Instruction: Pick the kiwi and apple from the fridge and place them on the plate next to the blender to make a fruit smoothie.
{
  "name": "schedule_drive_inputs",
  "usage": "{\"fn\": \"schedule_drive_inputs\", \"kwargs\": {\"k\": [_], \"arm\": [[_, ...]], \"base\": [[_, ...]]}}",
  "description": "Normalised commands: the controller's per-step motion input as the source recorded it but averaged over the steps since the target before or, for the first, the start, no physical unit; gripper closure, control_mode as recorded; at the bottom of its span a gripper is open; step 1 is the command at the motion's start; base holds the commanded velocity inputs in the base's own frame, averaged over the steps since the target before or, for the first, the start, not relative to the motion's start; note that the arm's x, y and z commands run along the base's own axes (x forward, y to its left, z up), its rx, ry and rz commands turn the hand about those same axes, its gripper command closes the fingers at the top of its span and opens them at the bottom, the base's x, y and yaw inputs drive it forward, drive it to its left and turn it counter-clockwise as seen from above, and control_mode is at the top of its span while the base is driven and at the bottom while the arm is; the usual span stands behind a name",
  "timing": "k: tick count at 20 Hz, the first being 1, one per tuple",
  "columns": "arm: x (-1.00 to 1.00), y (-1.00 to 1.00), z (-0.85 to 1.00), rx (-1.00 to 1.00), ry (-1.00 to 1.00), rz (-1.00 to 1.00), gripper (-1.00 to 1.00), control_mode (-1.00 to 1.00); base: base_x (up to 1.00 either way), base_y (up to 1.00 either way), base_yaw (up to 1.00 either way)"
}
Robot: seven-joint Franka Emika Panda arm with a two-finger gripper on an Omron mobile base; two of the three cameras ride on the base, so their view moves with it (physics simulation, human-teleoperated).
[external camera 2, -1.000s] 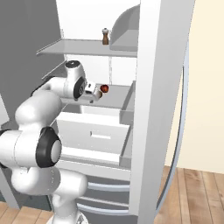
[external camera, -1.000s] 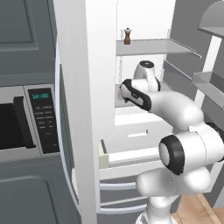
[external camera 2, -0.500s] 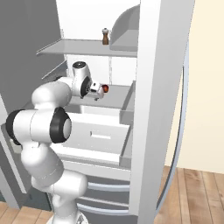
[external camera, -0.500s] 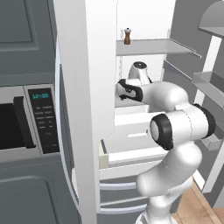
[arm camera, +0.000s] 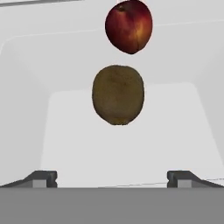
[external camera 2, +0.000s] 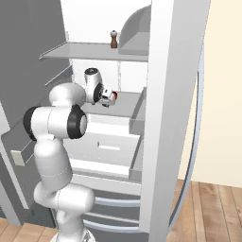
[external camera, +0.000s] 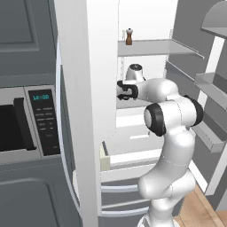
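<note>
In the hand view the olive-brown kiwi point(arm camera: 118, 94) lies on a white fridge shelf straight ahead of my gripper point(arm camera: 111, 179). The dark red apple point(arm camera: 129, 26) sits just beyond it. The fingertips point(arm camera: 41, 178) stand wide apart with nothing between them, still short of the kiwi. In the base views the gripper point(external camera: 122, 91) point(external camera 2: 109, 98) reaches into the open fridge point(external camera: 150, 46) at mid-shelf height, and a bit of the apple point(external camera 2: 115, 96) shows just past it. The plate and the blender are out of view.
A brown pepper mill point(external camera: 129, 36) point(external camera 2: 114, 39) stands on the shelf above. White drawers point(external camera 2: 108, 146) sit below the hand. The fridge's open doors flank the arm on both sides, with door bins point(external camera: 208, 84) at the right. A built-in microwave point(external camera: 26, 124) is left of the fridge.
The arm has unfolded and pushed the hand a little deeper into the fridge, toward the fruit. The jaws have stayed open.
</note>
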Motion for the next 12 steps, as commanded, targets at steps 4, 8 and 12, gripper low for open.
{"fn": "schedule_drive_inputs", "kwargs": {"k": [4,8,12], "arm": [[0.48,0.0,-0.22,0.0,0.0,-0.01,-1.0,-1.0],[0.5,0.0,-0.25,0.0,0.0,0.0,-1.0,-1.0],[0.54,0.0,-0.27,0.0,0.0,0.0,-1.0,-1.0]], "base": [[0.0,0.0,0.0],[0.0,0.0,0.0],[0.0,0.0,0.0]]}}
